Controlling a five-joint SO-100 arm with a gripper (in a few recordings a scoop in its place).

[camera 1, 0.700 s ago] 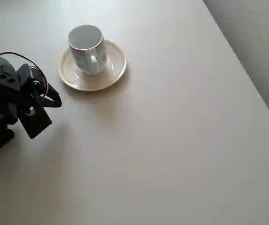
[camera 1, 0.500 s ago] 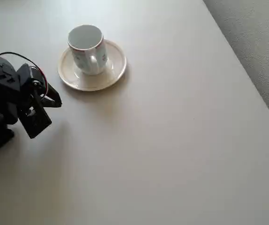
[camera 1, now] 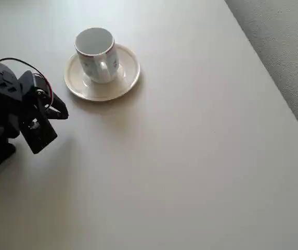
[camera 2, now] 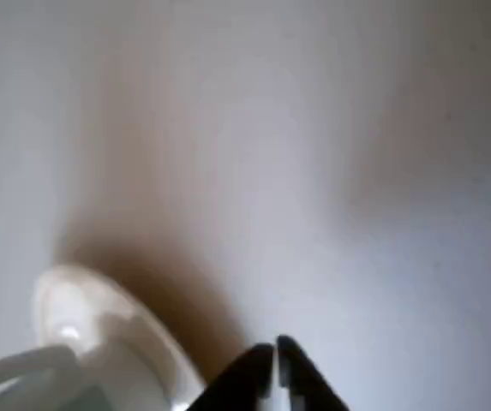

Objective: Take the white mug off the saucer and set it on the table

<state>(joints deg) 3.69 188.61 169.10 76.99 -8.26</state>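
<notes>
The white mug (camera 1: 97,54) stands upright on the saucer (camera 1: 122,78) near the top left of the table (camera 1: 190,156) in the overhead view, its handle turned toward the picture's bottom. My black gripper (camera 1: 61,111) sits folded at the left edge, below and left of the saucer, apart from it. In the wrist view the fingertips (camera 2: 290,353) meet at the bottom, so the gripper (camera 2: 275,355) is shut on nothing. The saucer (camera 2: 121,321) and part of the mug (camera 2: 22,368) show blurred at the lower left there.
The table's right edge runs diagonally at the upper right of the overhead view, with grey carpet floor (camera 1: 289,47) beyond it. Bare tabletop spreads to the right of and below the saucer.
</notes>
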